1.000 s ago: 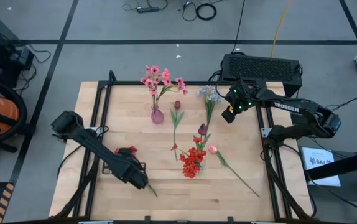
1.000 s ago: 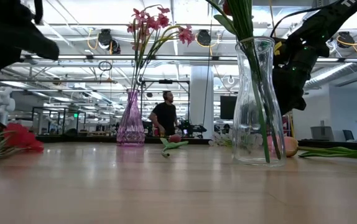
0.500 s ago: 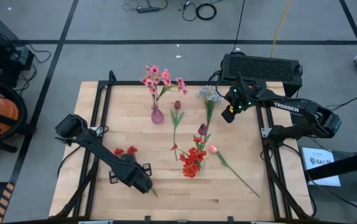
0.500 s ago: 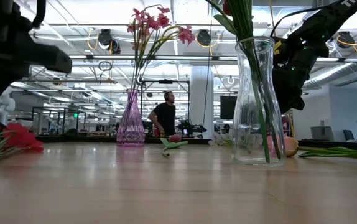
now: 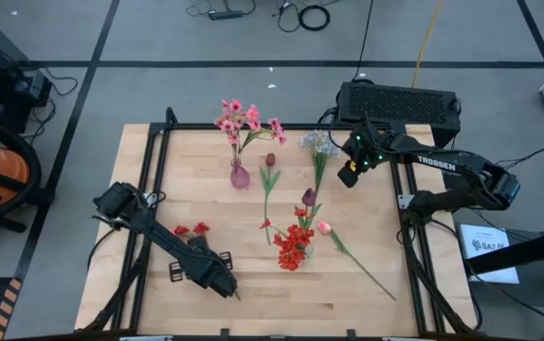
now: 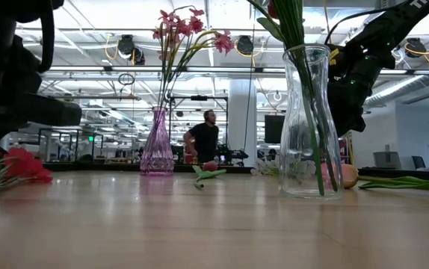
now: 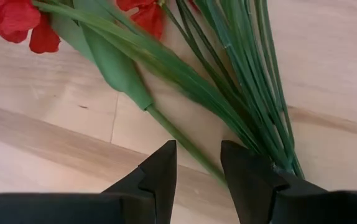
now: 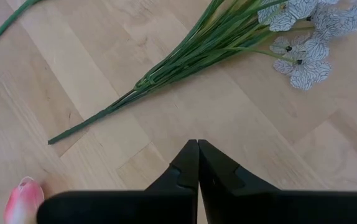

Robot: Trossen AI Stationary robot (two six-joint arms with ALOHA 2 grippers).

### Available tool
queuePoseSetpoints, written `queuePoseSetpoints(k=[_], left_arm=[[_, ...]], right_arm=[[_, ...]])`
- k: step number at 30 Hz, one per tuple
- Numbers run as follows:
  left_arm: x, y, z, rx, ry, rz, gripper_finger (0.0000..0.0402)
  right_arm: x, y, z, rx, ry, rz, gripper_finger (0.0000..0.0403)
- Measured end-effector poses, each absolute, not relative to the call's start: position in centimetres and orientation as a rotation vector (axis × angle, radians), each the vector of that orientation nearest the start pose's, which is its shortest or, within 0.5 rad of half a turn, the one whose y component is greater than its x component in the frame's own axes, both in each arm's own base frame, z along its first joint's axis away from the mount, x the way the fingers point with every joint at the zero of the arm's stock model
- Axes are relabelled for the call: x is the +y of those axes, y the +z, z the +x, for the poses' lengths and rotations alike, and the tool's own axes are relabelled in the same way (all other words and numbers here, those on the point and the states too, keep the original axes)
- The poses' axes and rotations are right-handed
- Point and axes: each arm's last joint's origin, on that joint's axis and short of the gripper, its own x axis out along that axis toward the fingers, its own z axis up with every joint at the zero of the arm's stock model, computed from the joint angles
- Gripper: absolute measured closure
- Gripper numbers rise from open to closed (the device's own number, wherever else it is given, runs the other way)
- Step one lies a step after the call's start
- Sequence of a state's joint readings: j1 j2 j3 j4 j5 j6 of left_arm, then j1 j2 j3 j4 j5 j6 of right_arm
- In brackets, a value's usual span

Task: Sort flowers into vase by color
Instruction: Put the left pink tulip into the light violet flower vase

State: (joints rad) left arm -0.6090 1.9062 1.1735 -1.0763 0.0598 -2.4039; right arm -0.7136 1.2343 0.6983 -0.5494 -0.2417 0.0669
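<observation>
The left gripper (image 5: 226,287) has come down closer to the worktop (image 5: 139,313) since a second ago; its jaws stand apart, straddling the stalk end of the red flower stem (image 7: 185,144) without gripping it. Its red heads (image 5: 190,229) lie behind. Farther back, the right gripper (image 5: 348,174) hangs unmoved, jaws shut and empty, above the pale blue-white sprig (image 8: 303,37).

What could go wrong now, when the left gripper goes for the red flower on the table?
The open left gripper straddles only one thin stalk of the red flower; it could slip out, or neighbouring green stalks could be caught too. The clear vase already holds stems, so insertion may snag.
</observation>
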Motion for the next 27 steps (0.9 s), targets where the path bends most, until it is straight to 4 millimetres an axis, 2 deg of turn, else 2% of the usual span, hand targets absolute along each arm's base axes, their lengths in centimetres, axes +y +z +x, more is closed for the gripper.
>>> queuePoseSetpoints(k=[9, 12, 18, 23, 27], left_arm=[[-17.8, 13.8, 25.0, 1.219, 1.614, -1.188, 0.0269], [-17.9, 13.7, 25.0, 1.237, 1.611, -1.202, 0.0295], [-18.3, 13.5, 25.1, 1.298, 1.578, -1.223, 0.0389], [-18.6, 13.8, 25.1, 1.331, 1.558, -1.207, 0.0393], [-18.9, 15.6, 24.9, 1.357, 1.583, -1.168, 0.0398]], right_arm=[[-13.8, 19.4, 17.0, 0.961, -0.458, 0.564, 0.0403], [-13.8, 19.4, 17.0, 0.961, -0.458, 0.564, 0.0403], [-13.8, 19.4, 17.0, 0.961, -0.458, 0.564, 0.0403], [-13.8, 19.4, 17.0, 0.962, -0.456, 0.56, 0.0403], [-13.8, 19.4, 17.0, 0.962, -0.454, 0.556, 0.0403]])
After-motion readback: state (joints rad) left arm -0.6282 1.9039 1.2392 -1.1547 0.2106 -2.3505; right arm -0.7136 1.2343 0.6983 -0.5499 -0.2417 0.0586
